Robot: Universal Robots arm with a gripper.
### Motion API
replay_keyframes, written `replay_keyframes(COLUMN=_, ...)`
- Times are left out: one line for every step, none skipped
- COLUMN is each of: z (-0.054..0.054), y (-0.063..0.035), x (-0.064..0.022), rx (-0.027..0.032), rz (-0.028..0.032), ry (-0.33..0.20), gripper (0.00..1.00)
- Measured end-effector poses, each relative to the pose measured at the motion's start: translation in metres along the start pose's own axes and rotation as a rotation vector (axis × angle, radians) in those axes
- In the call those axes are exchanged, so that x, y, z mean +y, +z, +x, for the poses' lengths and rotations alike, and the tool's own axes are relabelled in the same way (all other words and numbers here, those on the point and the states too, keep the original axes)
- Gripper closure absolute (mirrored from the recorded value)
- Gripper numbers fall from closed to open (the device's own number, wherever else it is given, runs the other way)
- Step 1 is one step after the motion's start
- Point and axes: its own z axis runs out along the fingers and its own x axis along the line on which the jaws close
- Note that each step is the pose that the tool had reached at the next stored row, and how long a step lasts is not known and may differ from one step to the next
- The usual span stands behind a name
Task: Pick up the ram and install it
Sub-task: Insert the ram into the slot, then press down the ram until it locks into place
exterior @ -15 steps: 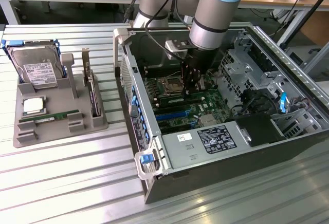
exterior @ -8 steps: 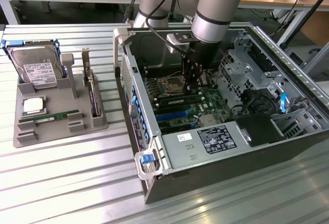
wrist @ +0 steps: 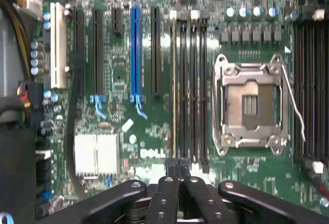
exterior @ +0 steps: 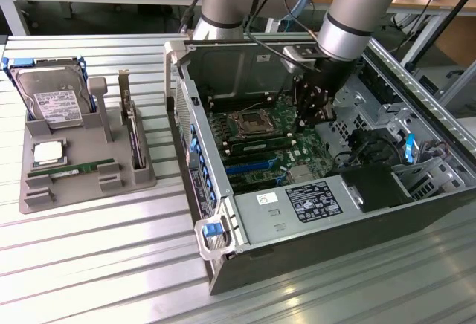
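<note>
A thin green ram stick (wrist: pixel 173 80) stands edge-up in the memory slot farthest from the CPU socket (wrist: pixel 250 106); the three black slots beside it are bare. In the exterior view the same ram (exterior: pixel 260 143) shows as a green strip on the motherboard. My gripper (wrist: pixel 175 168) is shut, its fingertips (wrist: pixel 167 170) pressed together right over one end of that stick, with nothing visible between them. In the exterior view the gripper (exterior: pixel 306 120) reaches down into the open computer case. Another green ram stick (exterior: pixel 74 168) lies in the grey holder (exterior: pixel 145 179) at the exterior view's left.
The holder also carries a hard drive (exterior: pixel 56 101), a square silver CPU (exterior: pixel 48 151) and an upright expansion card (exterior: pixel 136 134). Case walls (exterior: pixel 223 64), a drive cage (exterior: pixel 387 86) and the power supply (exterior: pixel 312 201) surround the motherboard. A blue slot (wrist: pixel 135 54) lies nearby.
</note>
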Motion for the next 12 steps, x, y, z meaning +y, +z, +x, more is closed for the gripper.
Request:
replay_keyframes(z=0.0, y=-0.0006, x=-0.0088, rx=0.0002, rz=-0.0064, ry=0.0, gripper=0.89)
replay_keyframes(z=0.0, y=-0.0011, x=-0.0169, rx=0.0002, rz=-0.0101, ry=-0.001, gripper=0.89)
replay_keyframes(z=0.0, y=-0.0018, x=-0.0217, rx=0.0003, rz=-0.0109, ry=-0.001, gripper=0.89)
replay_keyframes(z=0.0, y=-0.0067, x=-0.0236, rx=0.0003, rz=-0.0109, ry=-0.001, gripper=0.89)
replay_keyframes(z=0.001, y=-0.016, x=-0.023, rx=0.0003, rz=-0.011, ry=0.0, gripper=0.89)
replay_keyframes(z=0.001, y=-0.0241, x=-0.0225, rx=0.0002, rz=-0.011, ry=-0.001, gripper=0.89)
replay_keyframes(z=0.002, y=-0.0297, x=-0.0221, rx=0.0001, rz=-0.011, ry=-0.001, gripper=0.89)
replay_keyframes(z=0.002, y=-0.0318, x=-0.022, rx=0.0002, rz=-0.011, ry=-0.001, gripper=0.89)
replay_keyframes(z=0.002, y=-0.0319, x=-0.022, rx=-0.0002, rz=-0.0109, ry=-0.001, gripper=0.89)
replay_keyframes(z=0.002, y=-0.0319, x=-0.022, rx=-0.0001, rz=-0.0109, ry=-0.001, gripper=0.89)
replay_keyframes(z=0.002, y=-0.0319, x=-0.022, rx=0.0, rz=-0.011, ry=-0.001, gripper=0.89)
replay_keyframes(z=0.002, y=-0.032, x=-0.022, rx=0.0001, rz=-0.0109, ry=-0.001, gripper=0.89)
